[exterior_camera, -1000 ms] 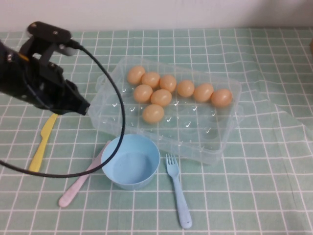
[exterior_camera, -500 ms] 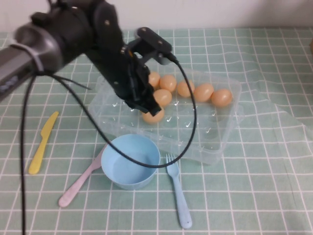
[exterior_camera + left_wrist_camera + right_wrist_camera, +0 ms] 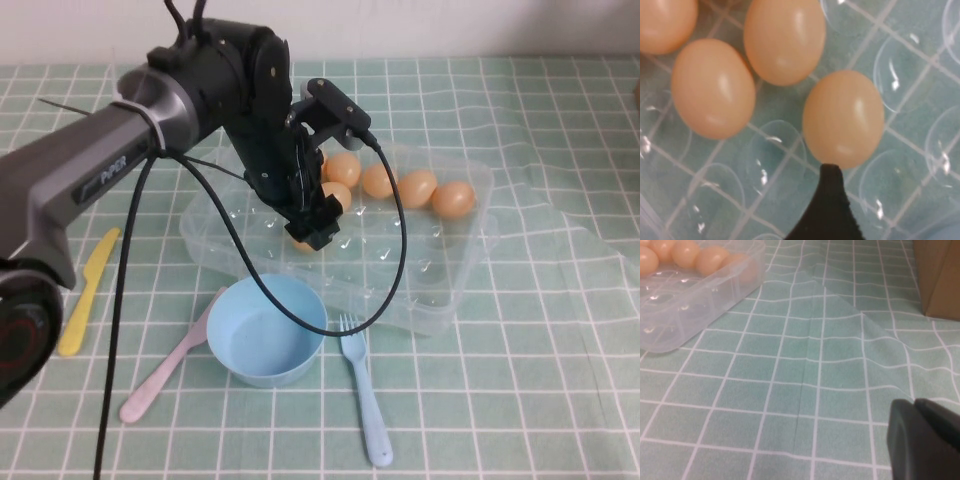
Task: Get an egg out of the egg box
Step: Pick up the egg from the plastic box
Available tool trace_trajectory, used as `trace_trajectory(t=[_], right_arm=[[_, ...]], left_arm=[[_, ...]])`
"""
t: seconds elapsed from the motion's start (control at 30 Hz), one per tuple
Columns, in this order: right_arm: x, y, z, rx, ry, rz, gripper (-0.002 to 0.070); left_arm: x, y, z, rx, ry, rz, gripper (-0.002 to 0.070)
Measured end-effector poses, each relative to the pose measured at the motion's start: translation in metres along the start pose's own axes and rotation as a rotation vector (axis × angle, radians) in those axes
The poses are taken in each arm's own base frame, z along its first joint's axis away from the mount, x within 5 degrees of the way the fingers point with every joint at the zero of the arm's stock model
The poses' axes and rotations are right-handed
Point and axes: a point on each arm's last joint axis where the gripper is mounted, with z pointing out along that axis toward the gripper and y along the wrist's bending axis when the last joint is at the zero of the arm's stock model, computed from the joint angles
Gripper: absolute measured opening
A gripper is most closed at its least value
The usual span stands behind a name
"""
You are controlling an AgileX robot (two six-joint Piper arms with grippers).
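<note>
Clear egg box: 7 eggs visible; left gripper inside; right gripper off-tray.

left pincer in egg box | over near egg

Glossy smooth egg, clear shiny plastic egg box, creased checked cloth

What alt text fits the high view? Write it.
The left claw reaches into the egg box, low over the nearest egg. A blue bowl, fork, pink spoon and yellow knife lie in front; the right claw is out of view.
</note>
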Motion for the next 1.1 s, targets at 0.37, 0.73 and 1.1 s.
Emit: trace_trajectory(t=[0.37, 0.73, 1.1], right_arm=[[0.0, 0.0, 0.0, 0.0, 0.0, 0.0, -0.0017], [0.0, 0.0, 0.0, 0.0, 0.0, 0.0, -0.0017], [0.0, 0.0, 0.0, 0.0, 0.0, 0.0, -0.0017]], left_arm=[[-0.004, 0.004, 0.022, -0.017, -0.021, 0.0, 0.054], [-0.004, 0.007, 0.046, -0.04, -0.022, 0.01, 0.054], [-0.004, 0.009, 0.06, -0.05, -0.02, 0.015, 0.0529]])
